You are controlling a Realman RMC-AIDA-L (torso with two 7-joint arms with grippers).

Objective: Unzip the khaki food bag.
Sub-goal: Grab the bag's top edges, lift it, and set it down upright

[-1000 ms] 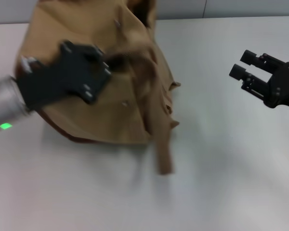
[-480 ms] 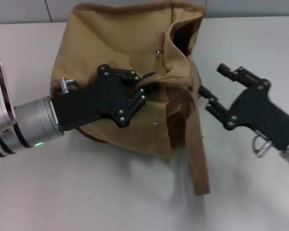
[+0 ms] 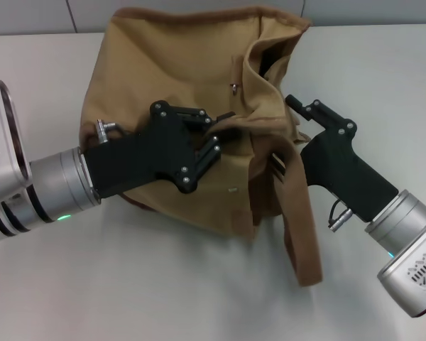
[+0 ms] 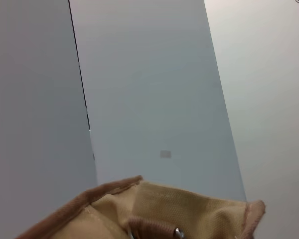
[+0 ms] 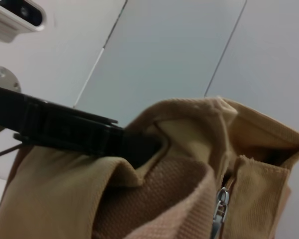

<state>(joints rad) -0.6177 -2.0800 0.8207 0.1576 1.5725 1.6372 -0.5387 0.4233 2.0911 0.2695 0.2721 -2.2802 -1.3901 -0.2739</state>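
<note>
while one khaki food bag [image 3: 170, 64] slumps on the desk [image 3: 163, 284], my left end effector [image 3: 214, 136] pinches its strap; right end effector [image 3: 292, 117] touches the bag, grip state unclear.

worktop [image 3: 163, 298]: pale grey-white, matte, evenly lit.
wall [image 4: 149, 89]: behind the worktop's far edge, light grey panels.
panel seam [image 4: 79, 74]: thin dark line between wall panels.

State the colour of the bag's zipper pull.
Silver, on the khaki food bag; the zipper pull shows best in the right wrist view.
</note>
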